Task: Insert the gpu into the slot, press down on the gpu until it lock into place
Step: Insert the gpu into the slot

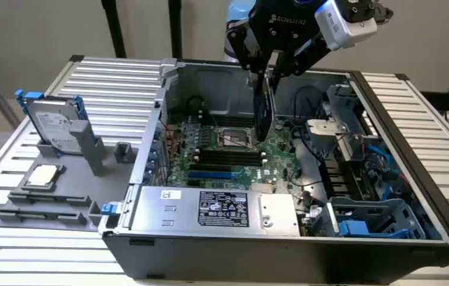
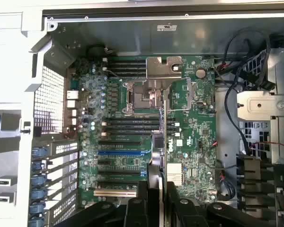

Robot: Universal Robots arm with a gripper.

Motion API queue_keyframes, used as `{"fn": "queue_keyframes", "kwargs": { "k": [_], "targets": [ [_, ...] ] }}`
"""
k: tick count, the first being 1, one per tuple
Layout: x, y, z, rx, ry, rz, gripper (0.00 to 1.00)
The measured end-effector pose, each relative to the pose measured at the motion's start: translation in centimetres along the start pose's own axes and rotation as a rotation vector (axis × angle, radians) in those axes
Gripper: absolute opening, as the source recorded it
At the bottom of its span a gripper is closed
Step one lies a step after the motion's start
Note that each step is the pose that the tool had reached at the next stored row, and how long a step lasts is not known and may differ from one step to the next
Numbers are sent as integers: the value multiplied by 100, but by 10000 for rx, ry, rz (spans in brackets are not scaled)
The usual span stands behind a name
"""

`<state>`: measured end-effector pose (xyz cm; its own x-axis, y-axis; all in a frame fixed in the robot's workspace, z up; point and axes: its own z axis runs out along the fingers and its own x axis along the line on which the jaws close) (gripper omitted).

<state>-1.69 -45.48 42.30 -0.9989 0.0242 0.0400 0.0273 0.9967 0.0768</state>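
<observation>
Held the gpu (image 1: 265, 113) in a pincer (image 1: 271, 71) closed firmly on one end of the card. Hung it upright and edge-on above the motherboard (image 1: 281, 158), over the processor socket (image 1: 235, 138) and the black memory slots (image 1: 222, 158), touching nothing below so far as could be told. Found the slot (image 1: 210, 176), the bright-blue strip, unfilled: toward the near edge of the board, to the exterior view's left of the card and apart from it.

Judged needful for a clean insertion: contact edge laid parallel to the blue strip and squared over its whole length, bracket end brought to the case wall (image 1: 158, 149) on the exterior view's left, descent plumb, then pressure spread evenly along the top edge, never on one corner.

Read ROBOTIQ in white on the pincer's body. Made out a probable DELL mark on the board in the wrist view. Found the power-supply label (image 1: 222, 208) too fine to read.
</observation>
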Motion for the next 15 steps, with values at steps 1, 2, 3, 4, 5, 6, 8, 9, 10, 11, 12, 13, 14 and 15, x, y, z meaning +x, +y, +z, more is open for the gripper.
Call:
{"fn": "queue_keyframes", "kwargs": {
  "k": [1,2,3,4,5,6,8,9,10,11,12,13,14,15],
  "targets": [
    [0,0,0,0,0,0,26],
    [0,0,0,0,0,0,26],
    [0,0,0,0,0,0,26],
    [0,0,0,0,0,0,26],
    [0,0,0,0,0,1,26],
    [0,0,0,0,0,0,26],
    [0,0,0,0,0,0,26],
    [0,0,0,0,0,0,26],
    [0,0,0,0,0,0,26],
    [0,0,0,-1,0,0,26],
    [0,0,0,0,0,0,26],
    [0,0,0,0,0,0,26],
    [0,0,0,0,0,0,26],
    [0,0,0,1,0,0,26]
  ]
}}
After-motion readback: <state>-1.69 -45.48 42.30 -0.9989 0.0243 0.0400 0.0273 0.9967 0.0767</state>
